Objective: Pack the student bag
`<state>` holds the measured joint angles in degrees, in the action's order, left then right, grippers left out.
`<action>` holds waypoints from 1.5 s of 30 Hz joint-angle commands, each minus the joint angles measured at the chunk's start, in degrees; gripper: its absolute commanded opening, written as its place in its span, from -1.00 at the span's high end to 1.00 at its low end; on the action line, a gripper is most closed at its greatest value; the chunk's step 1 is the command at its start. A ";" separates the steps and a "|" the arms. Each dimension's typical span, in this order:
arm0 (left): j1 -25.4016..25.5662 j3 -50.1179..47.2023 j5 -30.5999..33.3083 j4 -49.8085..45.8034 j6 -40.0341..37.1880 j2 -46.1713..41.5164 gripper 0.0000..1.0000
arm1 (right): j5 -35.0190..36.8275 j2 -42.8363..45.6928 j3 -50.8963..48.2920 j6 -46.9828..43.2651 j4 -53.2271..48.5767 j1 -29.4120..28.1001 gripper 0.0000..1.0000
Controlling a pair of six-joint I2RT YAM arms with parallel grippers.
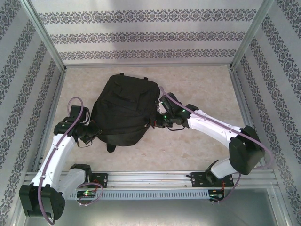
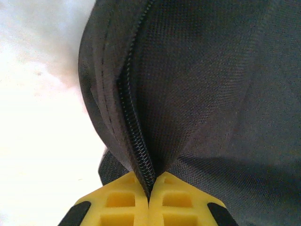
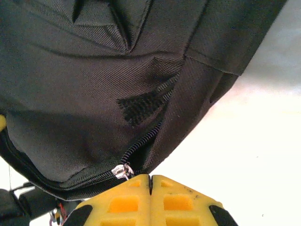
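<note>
Bag (image 1: 123,110) — black, zipper edge raised above tabletop (image 1: 197,146). Left hand (image 2: 149,188) clamped shut on its zipper (image 2: 136,136); right hand (image 3: 150,181) shut beside zipper pull (image 3: 123,171) — hold unclear.

This is a robot test cell in a lab: a left arm (image 1: 57,151) and a right arm (image 1: 211,125) are bolted to an aluminium rail (image 1: 155,178) at the near edge of the table (image 1: 197,146). Aluminium posts (image 1: 44,33) carry patterned panels (image 1: 141,33) on 3 sides.

The student bag (image 1: 124,110) lies on the table (image 1: 197,146) between left gripper (image 1: 93,129) and right gripper (image 1: 156,121)
</note>
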<state>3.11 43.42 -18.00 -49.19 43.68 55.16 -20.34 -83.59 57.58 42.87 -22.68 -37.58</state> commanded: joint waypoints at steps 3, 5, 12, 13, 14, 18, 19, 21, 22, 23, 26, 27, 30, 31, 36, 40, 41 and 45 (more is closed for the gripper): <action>11.50 3.11 3.82 7.44 0.17 5.81 1.00 | 9.50 4.90 -3.83 3.56 1.18 5.70 1.00; 17.27 4.17 4.21 10.29 1.96 9.29 1.00 | 10.24 5.95 -4.78 3.82 1.33 7.57 1.00; 27.80 7.06 7.52 15.63 7.74 16.87 1.00 | 11.97 11.34 -8.57 3.82 0.86 14.38 0.62; 28.50 7.19 7.59 16.11 8.18 17.37 1.00 | 12.37 12.09 -8.32 2.87 -0.31 14.92 0.35; 29.15 7.33 7.83 16.24 8.50 17.62 1.00 | 13.40 13.01 -7.72 1.48 -1.74 14.99 0.16; 32.91 7.45 9.56 16.98 8.61 17.97 1.00 | 20.47 20.84 -6.43 -3.19 -6.03 13.85 -0.36; 33.71 7.57 10.16 16.67 8.61 18.15 1.00 | 22.08 23.57 -6.43 -4.17 -6.55 13.85 -0.58; 34.26 8.03 11.18 14.91 8.57 18.41 0.97 | 24.02 27.03 -6.16 -5.68 -7.91 13.83 -0.95; 34.24 8.22 11.76 13.60 8.06 18.13 0.80 | 24.61 28.71 -5.96 -6.91 -8.37 13.85 -0.96; 34.24 8.45 11.97 12.85 6.51 17.42 0.61 | 25.19 30.51 -5.82 -8.22 -8.88 13.81 -0.96; 34.19 7.38 9.45 14.93 0.00 10.80 -0.26 | 27.15 34.73 -5.56 -12.43 -9.76 12.91 -0.96; 34.24 7.52 9.39 15.16 -1.90 8.44 -0.53 | 27.02 35.23 -4.65 -14.36 -10.72 12.72 -0.96; 34.09 9.81 12.89 13.31 -8.60 1.28 -0.99 | 28.97 36.15 -0.25 -17.23 -15.84 11.94 -0.96; 33.94 10.63 13.46 13.37 -11.56 -0.78 -0.99 | 28.16 36.97 -0.01 -17.94 -15.20 11.85 -0.96; 32.83 13.98 34.83 13.99 -16.58 -5.49 -0.99 | 30.40 42.50 -10.27 -19.80 2.06 12.07 -0.96; 32.76 5.18 42.40 31.77 -41.33 -9.41 -0.99 | 24.45 47.43 -23.68 -40.37 23.65 12.10 -0.96; 32.55 0.88 43.44 38.62 -46.79 -9.35 -0.99 | 25.60 47.89 -26.34 -44.12 27.16 12.09 -0.96; 25.06 -9.97 34.67 55.59 -47.05 -8.18 -0.99 | 31.46 46.60 -35.18 -49.93 40.39 12.79 -0.96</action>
<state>33.76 39.44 20.71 -11.33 5.37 46.09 7.77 -36.75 26.85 4.03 -0.12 -25.28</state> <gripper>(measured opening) 0.994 0.981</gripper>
